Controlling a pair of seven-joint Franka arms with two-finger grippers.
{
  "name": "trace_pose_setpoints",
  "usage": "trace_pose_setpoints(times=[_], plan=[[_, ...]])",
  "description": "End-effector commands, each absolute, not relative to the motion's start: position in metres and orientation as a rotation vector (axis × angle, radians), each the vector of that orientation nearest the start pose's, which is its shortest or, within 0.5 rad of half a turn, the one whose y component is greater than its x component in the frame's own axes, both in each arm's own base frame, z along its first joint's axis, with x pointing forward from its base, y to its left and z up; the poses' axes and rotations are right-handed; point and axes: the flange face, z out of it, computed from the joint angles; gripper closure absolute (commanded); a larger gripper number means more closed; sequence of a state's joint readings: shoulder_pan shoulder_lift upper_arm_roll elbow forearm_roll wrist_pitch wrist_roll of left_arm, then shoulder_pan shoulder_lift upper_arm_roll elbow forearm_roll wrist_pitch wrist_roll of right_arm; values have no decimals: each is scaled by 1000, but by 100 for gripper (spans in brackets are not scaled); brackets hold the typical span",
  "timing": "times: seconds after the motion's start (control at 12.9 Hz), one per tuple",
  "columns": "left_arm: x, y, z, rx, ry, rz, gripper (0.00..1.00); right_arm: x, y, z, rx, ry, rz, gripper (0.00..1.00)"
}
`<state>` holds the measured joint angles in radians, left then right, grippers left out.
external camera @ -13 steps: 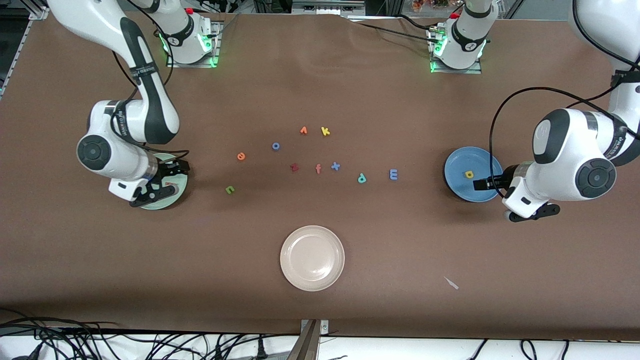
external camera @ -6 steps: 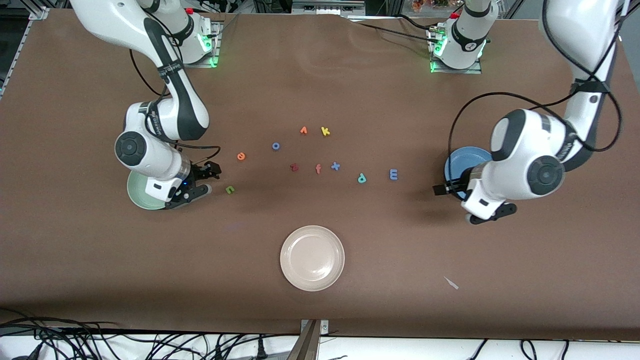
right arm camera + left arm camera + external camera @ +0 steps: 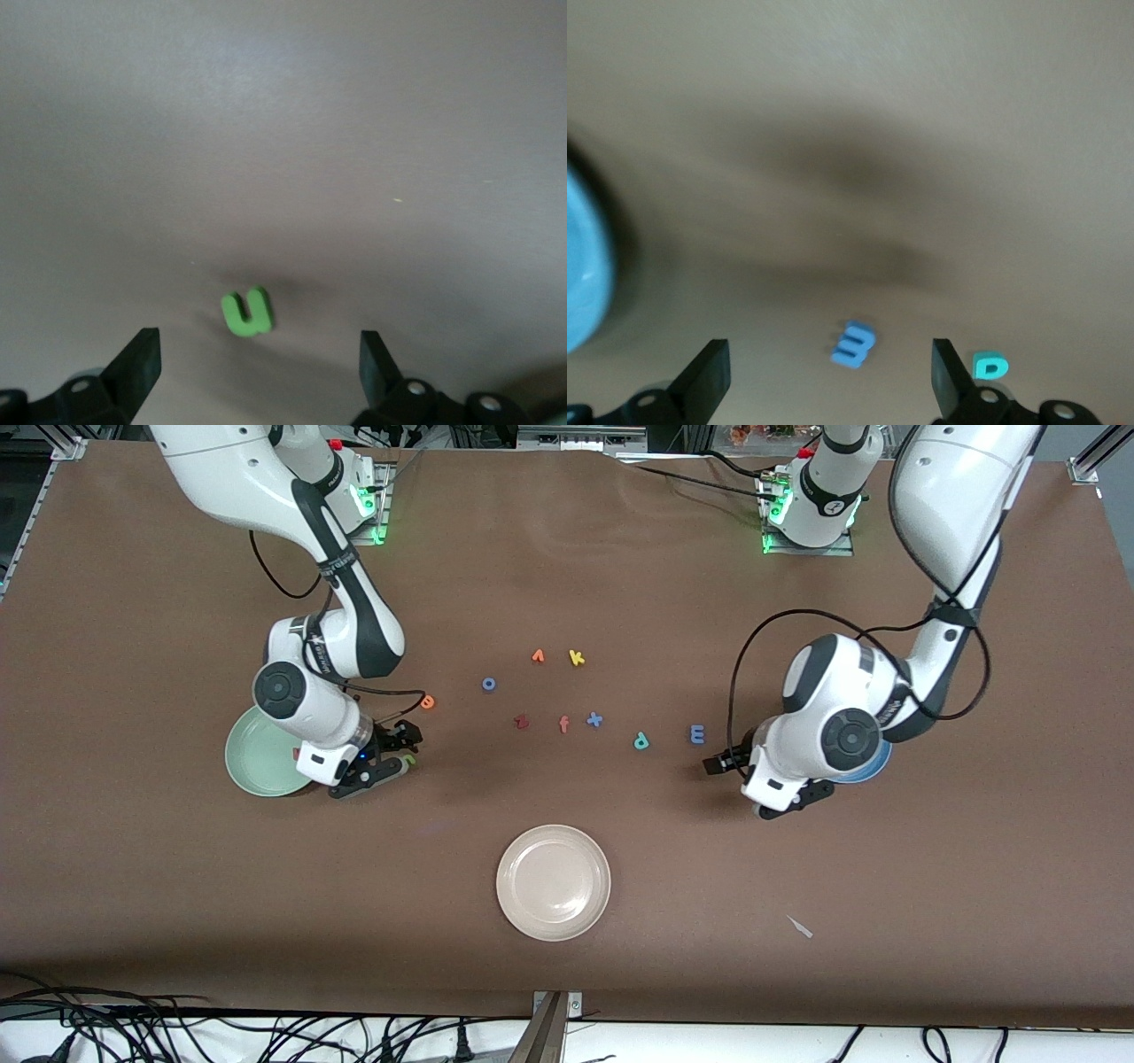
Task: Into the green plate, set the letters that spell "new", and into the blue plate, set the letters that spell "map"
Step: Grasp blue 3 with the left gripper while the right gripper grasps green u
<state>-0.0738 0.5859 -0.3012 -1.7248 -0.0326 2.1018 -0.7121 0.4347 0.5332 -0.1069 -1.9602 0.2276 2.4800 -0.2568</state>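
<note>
The green n (image 3: 247, 312) lies on the table just ahead of my open right gripper (image 3: 257, 354), which hangs low beside the green plate (image 3: 252, 757); in the front view only a bit of the n (image 3: 410, 760) shows at the right gripper (image 3: 403, 751). A pinkish-red letter (image 3: 297, 754) peeks out in that plate. The orange e (image 3: 427, 702) lies close by. My open left gripper (image 3: 737, 788) hovers near the blue m (image 3: 697, 734) and teal p (image 3: 640, 740). The m (image 3: 853, 343) sits between the left gripper's (image 3: 828, 363) fingers' lines. The left arm covers most of the blue plate (image 3: 877, 766); the yellow a is hidden.
A cream plate (image 3: 554, 881) sits nearer the front camera. Other letters lie mid-table: blue o (image 3: 488, 684), orange pointed letter (image 3: 538, 656), yellow k (image 3: 577, 658), dark red z (image 3: 521, 722), orange f (image 3: 563, 724), blue x (image 3: 594, 719). A white scrap (image 3: 800, 926) lies toward the left arm's end.
Both arms swung toward the table's middle. The right gripper left the green plate and reached the n. The left gripper moved from the blue plate toward the m, its arm now covering the plate.
</note>
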Motion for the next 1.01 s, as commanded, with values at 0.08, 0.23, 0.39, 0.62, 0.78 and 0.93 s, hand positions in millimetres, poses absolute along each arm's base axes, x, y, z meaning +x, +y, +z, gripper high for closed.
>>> trace_pose_setpoints(times=[0.08, 0.23, 0.39, 0.62, 0.78, 0.93], plan=[[579, -245, 213, -3149, -628, 365, 6, 581, 210, 184, -2991, -673, 8, 7], [569, -253, 201, -3149, -604, 372, 12, 575, 217, 177, -2989, -698, 15, 19], [564, -255, 193, -3142, -591, 391, 18, 575, 217, 177, -2988, -707, 17, 28], [550, -261, 181, -3123, -556, 426, 25, 574, 214, 175, -2973, -773, 26, 34], [545, -266, 168, -3114, -533, 448, 29, 575, 212, 175, -2973, -774, 27, 38], [545, -266, 165, -3122, -538, 435, 30, 576, 209, 175, -2966, -810, 29, 40]])
